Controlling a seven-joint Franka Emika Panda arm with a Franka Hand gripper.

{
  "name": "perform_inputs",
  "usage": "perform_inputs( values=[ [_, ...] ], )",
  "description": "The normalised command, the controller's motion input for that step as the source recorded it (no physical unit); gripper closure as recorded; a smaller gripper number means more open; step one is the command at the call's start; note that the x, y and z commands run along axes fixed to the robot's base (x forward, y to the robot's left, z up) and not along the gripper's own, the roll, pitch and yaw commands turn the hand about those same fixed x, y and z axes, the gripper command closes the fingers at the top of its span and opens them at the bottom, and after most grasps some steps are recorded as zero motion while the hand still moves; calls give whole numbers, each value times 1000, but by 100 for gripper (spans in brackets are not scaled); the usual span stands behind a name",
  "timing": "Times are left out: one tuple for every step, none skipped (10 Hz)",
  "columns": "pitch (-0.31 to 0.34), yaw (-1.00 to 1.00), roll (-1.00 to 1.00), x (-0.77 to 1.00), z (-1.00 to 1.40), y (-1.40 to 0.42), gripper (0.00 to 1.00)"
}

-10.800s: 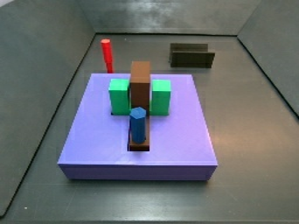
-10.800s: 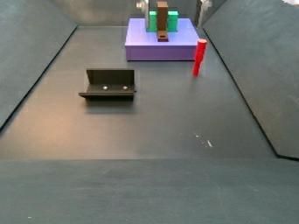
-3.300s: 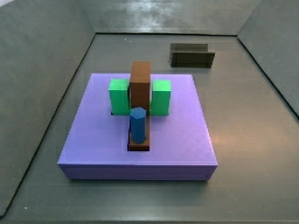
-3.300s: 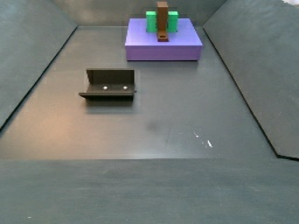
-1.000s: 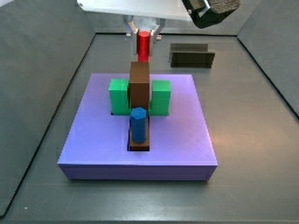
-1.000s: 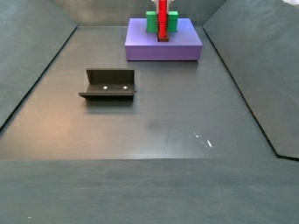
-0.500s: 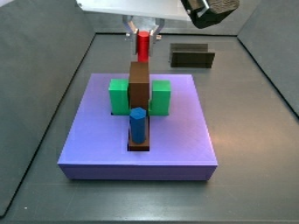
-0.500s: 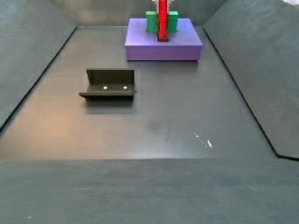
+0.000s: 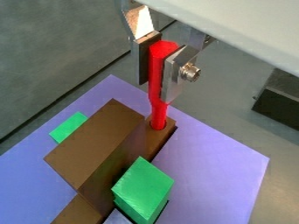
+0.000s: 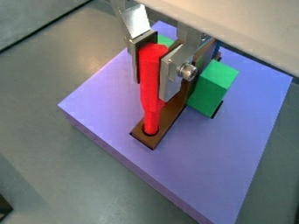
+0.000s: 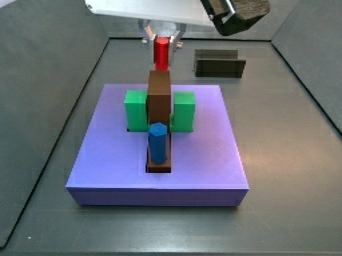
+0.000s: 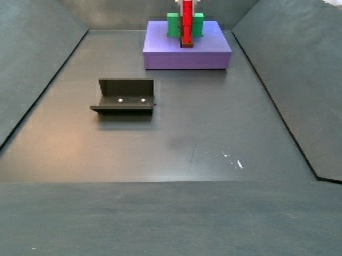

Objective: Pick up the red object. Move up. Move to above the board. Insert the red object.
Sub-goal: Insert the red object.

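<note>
Wrist views, my gripper (image 9: pixel 159 54): my two silver fingers (image 9: pixel 177 70) are clamped on the red object (image 9: pixel 156 83), which hangs upright between them; the same grip shows from the opposite side (image 10: pixel 156 66).
Wrist views, red object: its lower end sits at the end of the brown bar (image 9: pixel 107 150), in a dark recess there (image 10: pixel 149 132); I think the tip is just inside, but how deep I cannot tell.
Wrist views, board (image 9: pixel 218 166): flat lavender slab, with green blocks (image 9: pixel 142 186) on either side of the bar; its corner and edge stand above the grey floor (image 10: pixel 47 166).
Side view from the board's near end, gripper (image 11: pixel 163 38): above the far end of the bar (image 11: pixel 160 100), with the red object (image 11: pixel 163 52) showing below my white housing.
Side view, blue peg (image 11: pixel 158 142): upright at the bar's near end, well apart from the red one.
Side view, surroundings: dull dark-grey floor (image 11: pixel 286 220) with sloping grey walls all round; the fixture (image 11: pixel 219 65) stands beyond the board (image 11: pixel 201 165).
Side view from far off, board (image 12: pixel 187 55): at the far end of the long floor (image 12: pixel 174 150), the red object (image 12: pixel 189 14) upright over it among the green blocks; my fingers just show at the top edge there.
Far side view, fixture (image 12: pixel 124 97): alone on the floor, well apart from the board.
</note>
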Motion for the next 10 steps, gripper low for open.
perform_inputs(
  values=[
    [0,0,130,9,-634,31,100],
    [-30,-14,116,0,-751,54,100],
    [-56,-11,37,0,-803,6,100],
    [-69,-43,0,54,-1000,0,100],
    [-70,-60,0,83,-1000,0,100],
    [-73,-69,0,23,-1000,0,100],
    [-6,-83,49,20,-686,31,100],
    [0,-109,79,14,-409,94,100],
    [-43,-100,13,0,-649,43,100],
    [54,-57,-39,109,-17,71,100]
  ],
)
